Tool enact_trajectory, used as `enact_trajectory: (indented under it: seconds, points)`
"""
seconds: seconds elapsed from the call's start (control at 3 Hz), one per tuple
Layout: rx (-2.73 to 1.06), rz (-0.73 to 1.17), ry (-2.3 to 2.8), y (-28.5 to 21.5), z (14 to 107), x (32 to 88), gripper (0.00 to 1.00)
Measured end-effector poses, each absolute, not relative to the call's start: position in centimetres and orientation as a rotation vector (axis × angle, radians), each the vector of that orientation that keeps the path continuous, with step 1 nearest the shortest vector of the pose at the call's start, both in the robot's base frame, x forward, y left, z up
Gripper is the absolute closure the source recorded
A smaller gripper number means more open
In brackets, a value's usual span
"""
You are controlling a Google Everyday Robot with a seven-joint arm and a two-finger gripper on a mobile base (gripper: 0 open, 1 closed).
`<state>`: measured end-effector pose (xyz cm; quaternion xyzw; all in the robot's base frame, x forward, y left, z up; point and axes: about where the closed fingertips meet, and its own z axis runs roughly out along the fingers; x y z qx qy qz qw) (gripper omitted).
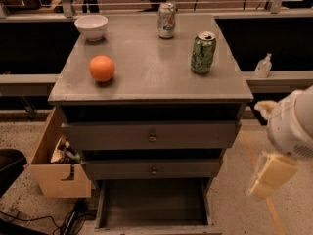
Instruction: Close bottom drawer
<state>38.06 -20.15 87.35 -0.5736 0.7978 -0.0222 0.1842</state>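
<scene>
**Bottom drawer pulled out, gripper beside the cabinet**

Camera view: the bottom drawer (152, 204) is pulled far out at the foot of the grey cabinet (151, 137). The gripper (271, 176) hangs at the picture's right of the cabinet, not touching it, a little higher than the cabinet top. It is open. On the cabinet top are an orange (102, 68), a bowl (91, 26) and two cans (203, 52).
</scene>
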Motion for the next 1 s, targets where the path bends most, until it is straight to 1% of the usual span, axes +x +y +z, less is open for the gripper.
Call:
enact_trajectory:
  seconds: [0.33, 0.67, 1.0]
  points:
    - [-1.592, -0.046, 2.303, -21.0, 80.2, 35.7, 0.00]
    - [-1.500, 0.026, 2.402, -21.8, 72.5, 33.5, 0.00]
    - [-1.430, 0.083, 2.483, -22.2, 66.3, 32.8, 0.00]
